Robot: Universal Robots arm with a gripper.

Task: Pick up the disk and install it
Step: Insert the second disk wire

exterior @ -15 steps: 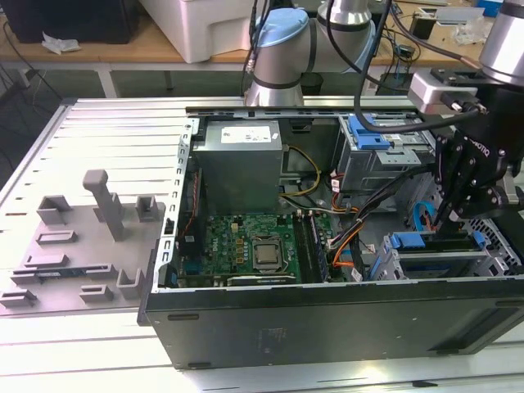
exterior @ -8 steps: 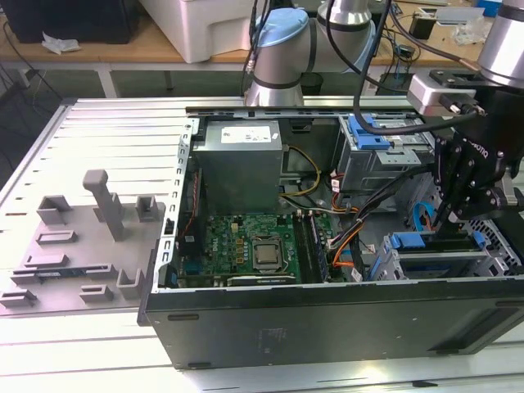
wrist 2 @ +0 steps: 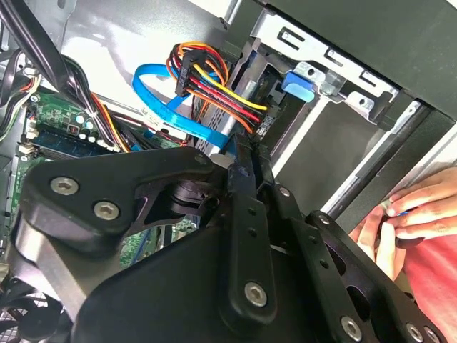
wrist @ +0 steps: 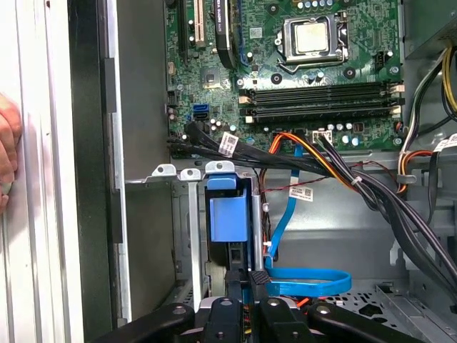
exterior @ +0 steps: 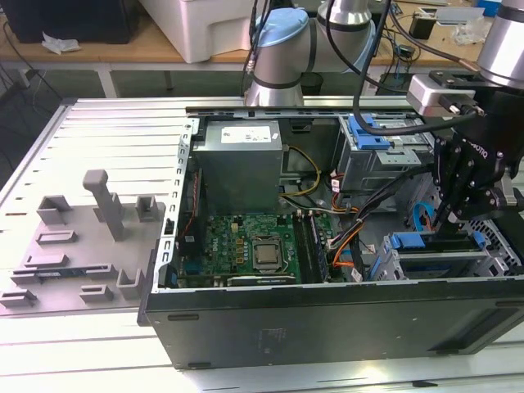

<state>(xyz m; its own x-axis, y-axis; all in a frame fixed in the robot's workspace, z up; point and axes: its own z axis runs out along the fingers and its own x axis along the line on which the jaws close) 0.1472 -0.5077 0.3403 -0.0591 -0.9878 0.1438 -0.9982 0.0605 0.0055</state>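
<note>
A slatted metal workbench (exterior: 98,131) carries an opened computer case (exterior: 327,327) with its motherboard (exterior: 246,246) exposed. The gripper (exterior: 453,219) stands at the drive cage (exterior: 434,262) in the corner of the case at the exterior view's right, its fingers closed on the disk (wrist: 230,221), which sits edge-up, partly down in the cage slot. Judging by this, the install step is in hand; finishing it calls for a straight push along the slot. A blue cable (wrist: 307,280) and bundled power wires (wrist 2: 214,86) crowd the bay, and a person's hand (wrist 2: 407,214) rests just outside the case
</note>
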